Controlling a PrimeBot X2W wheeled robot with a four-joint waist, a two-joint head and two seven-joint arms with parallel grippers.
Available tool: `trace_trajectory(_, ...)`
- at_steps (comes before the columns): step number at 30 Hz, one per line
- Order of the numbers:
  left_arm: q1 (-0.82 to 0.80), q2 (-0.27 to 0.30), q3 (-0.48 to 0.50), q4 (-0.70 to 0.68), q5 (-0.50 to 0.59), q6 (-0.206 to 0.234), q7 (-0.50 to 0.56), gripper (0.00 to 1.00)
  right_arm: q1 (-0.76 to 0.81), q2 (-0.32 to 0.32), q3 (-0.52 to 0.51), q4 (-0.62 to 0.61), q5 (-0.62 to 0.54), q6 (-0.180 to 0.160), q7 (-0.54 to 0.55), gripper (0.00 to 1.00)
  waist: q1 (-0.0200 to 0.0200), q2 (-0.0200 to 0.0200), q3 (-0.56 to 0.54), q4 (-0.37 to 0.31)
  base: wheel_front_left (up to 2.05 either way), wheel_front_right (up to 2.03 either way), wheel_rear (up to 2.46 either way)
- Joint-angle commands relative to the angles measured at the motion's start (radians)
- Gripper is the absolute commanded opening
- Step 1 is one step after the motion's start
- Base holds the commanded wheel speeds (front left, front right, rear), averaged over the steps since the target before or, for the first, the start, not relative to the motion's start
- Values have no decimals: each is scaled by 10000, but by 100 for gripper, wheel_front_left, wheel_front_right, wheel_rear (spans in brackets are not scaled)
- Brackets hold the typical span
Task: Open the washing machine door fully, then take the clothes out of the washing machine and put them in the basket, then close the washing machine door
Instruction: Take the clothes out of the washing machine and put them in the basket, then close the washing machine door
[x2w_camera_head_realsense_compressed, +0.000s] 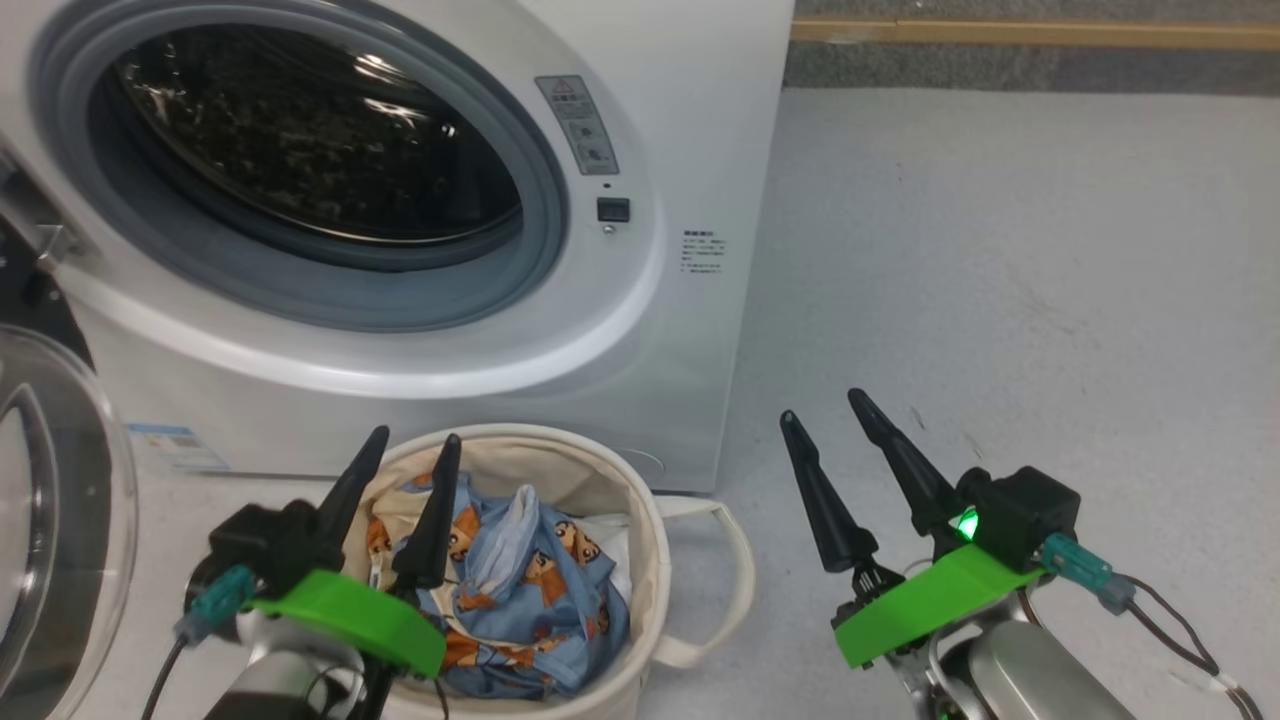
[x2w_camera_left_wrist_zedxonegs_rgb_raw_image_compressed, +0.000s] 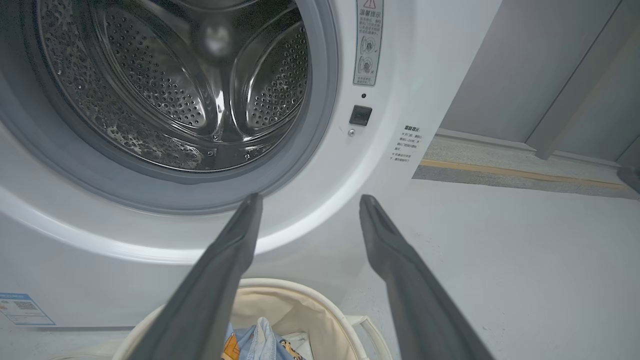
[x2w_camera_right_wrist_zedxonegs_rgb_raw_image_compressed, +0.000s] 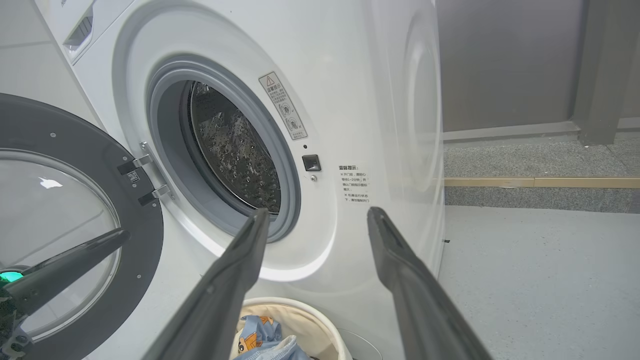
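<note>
There is one washing machine door (x2w_camera_head_realsense_compressed: 45, 520). It is at the far left and swings wide open to the left, away from the round hole. Its clear glass bulges out and has a black ring around it.

There are two claws, and each has two long dark fingers. The left claw (x2w_camera_head_realsense_compressed: 416, 436) hangs over the left edge of the basket (x2w_camera_head_realsense_compressed: 655, 540). Its fingers are spread apart and hold nothing. They point up toward the front of the machine.

There is one washing machine (x2w_camera_head_realsense_compressed: 690, 120). It is big and white, and its round hole faces the robot. A grey rubber ring goes around the hole, and the shiny drum with little holes is inside. One small blue label (x2w_camera_head_realsense_compressed: 175, 446) sits low on its left.

There is one basket. It stands upright on the floor (x2w_camera_head_realsense_compressed: 1000, 280), just in front of the machine, with its mouth pointing up. One loop handle sticks out on its right.

The clothes (x2w_camera_head_realsense_compressed: 530, 590) lie in a heap inside the basket. They are light blue with orange-brown bears. I cannot tell how many pieces there are.

The right claw (x2w_camera_head_realsense_compressed: 822, 404) is over bare floor, right of the basket. Its fingers are spread apart too and hold nothing. They point up and a bit left.
</note>
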Motion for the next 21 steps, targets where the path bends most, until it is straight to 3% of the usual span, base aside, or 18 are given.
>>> trace_trajectory(1, 36, 420, 586, -648, 145, -11, -119, 100, -26, -6, 188, -214, 30, 10, -118, 100, 0, -1, -158, 155, 0, 0, 0)
trace_trajectory(21, 1056, 531, 739, -1557, 231, 220, -120, 100, 123, 375, -141, 288, -550, 10, 176, 100, 0, -1, -538, 396, 0, 0, 0)
